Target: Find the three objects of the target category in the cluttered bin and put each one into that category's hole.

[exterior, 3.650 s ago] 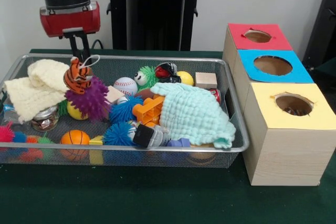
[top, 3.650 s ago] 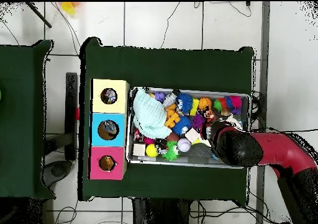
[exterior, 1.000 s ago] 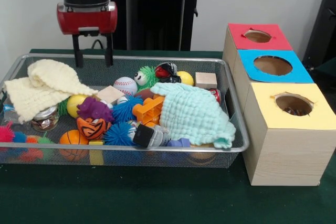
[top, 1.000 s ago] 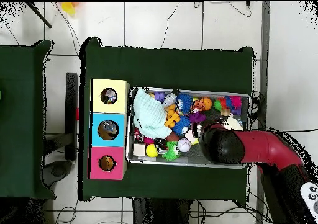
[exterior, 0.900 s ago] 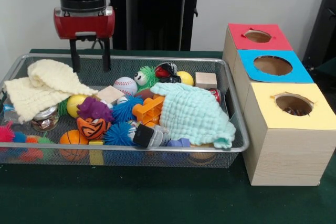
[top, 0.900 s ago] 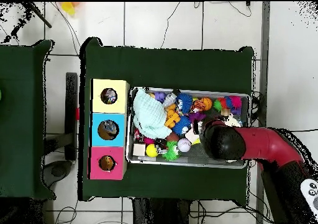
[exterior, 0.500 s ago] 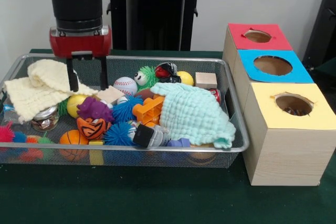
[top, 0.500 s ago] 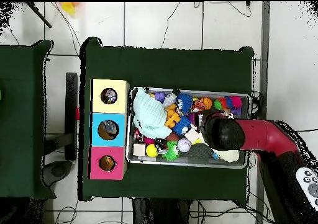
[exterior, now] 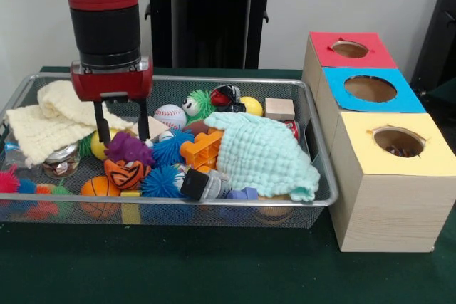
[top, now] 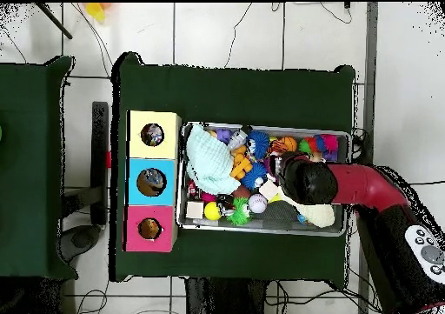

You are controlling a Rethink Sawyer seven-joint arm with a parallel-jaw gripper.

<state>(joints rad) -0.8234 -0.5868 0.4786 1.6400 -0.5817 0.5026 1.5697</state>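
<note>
– What can't you make out?
– The mint cloth (exterior: 263, 153) covers part of the orange block toy (exterior: 201, 149) and most of a red can (exterior: 292, 129).
– And from overhead?
– The arm (top: 348, 189) hides its own fingers and the toys beneath.
– The holes?
– The yellow box (exterior: 388, 176) holds something too dark to identify.

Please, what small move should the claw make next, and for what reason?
Probably a short descent straight down. The claw is open, with its two prongs standing just above the purple spiky toy, and the yellow ball is right beside it. It holds nothing yet, so lowering the prongs around the purple toy before closing seems the sensible step. Which object it aims at is not certain.
</note>
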